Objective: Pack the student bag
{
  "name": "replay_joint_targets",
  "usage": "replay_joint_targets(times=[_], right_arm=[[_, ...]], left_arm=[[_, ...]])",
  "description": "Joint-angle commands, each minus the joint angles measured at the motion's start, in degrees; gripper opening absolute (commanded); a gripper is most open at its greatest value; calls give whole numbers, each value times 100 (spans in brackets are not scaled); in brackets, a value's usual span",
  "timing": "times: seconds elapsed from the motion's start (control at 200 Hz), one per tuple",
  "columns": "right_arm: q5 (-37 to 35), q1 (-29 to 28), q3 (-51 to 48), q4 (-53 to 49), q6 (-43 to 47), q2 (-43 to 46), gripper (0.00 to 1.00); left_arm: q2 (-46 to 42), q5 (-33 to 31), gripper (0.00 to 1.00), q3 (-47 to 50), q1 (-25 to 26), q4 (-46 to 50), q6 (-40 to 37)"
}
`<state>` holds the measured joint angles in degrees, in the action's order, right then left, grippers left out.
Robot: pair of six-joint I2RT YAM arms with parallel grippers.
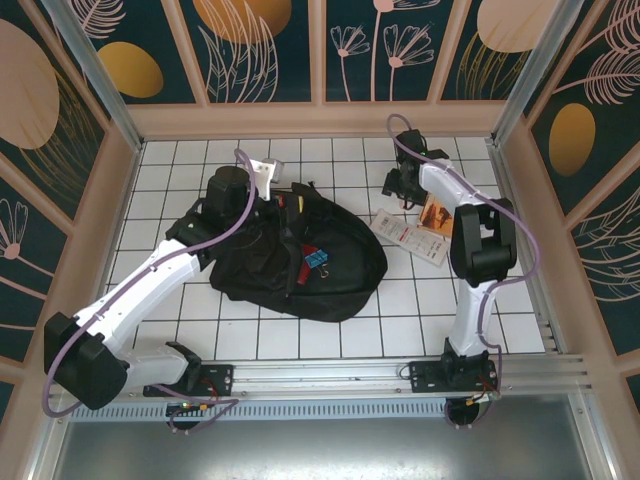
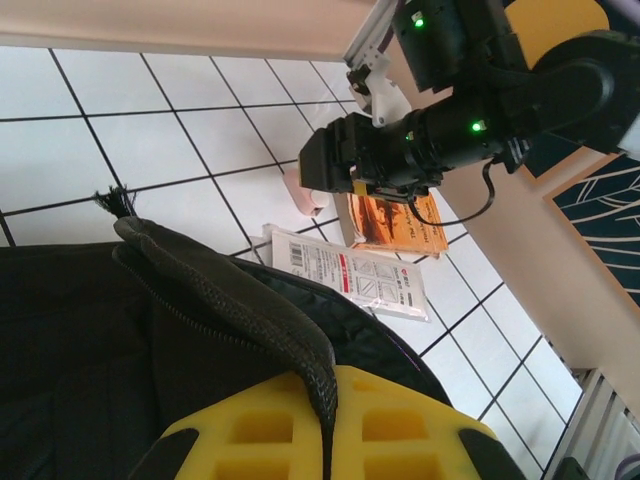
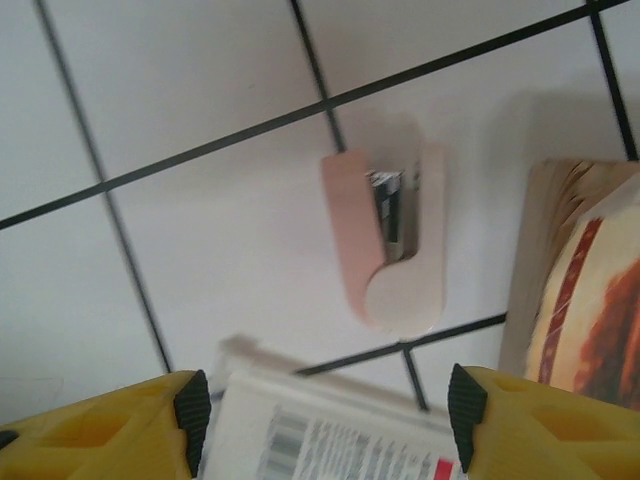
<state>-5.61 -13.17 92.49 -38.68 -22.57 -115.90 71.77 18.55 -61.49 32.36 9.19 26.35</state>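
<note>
Since the left tool (image 2: 325,430) is pinched shut on the rim of the student bag (image 1: 300,255) lying on the tabletop (image 1: 400,315), the right tool (image 3: 320,410), wide open and empty above the little pink stapler (image 3: 385,240), should probably centre on it and drop straight before closing.

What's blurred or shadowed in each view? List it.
Right wrist: the packet at the bottom edge is smeared, while the stapler is sharp and casts a soft shadow. Left wrist: the bag seam is crisp and the yellow fingers are slightly soft. Top external: even light, all sharp.
</note>
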Motion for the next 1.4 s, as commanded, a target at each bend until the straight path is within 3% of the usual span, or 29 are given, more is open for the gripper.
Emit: replay_joint_targets(times=[0.0, 0.355, 0.605, 0.866, 1.116, 1.396], right_arm=[[-91, 130, 221, -205, 171, -249, 69], [-27, 245, 603, -335, 353, -935, 70], [-103, 301, 918, -359, 371, -1240, 65], [-14, 296, 1134, -395, 343, -1509, 55], [-130, 275, 966, -282, 236, -1044, 42], [-204, 288, 853, -317, 187, -756, 34]], left_arm=[[-180, -92, 0, 41, 23, -286, -141], [-154, -9, 0, 41, 23, -330, -121], [-103, 2, 0, 34, 24, -339, -148], [-93, -18, 0, 41, 21, -332, -165], [-101, -87, 0, 35, 24, -321, -156], [-129, -124, 0, 41, 24, -312, -139]])
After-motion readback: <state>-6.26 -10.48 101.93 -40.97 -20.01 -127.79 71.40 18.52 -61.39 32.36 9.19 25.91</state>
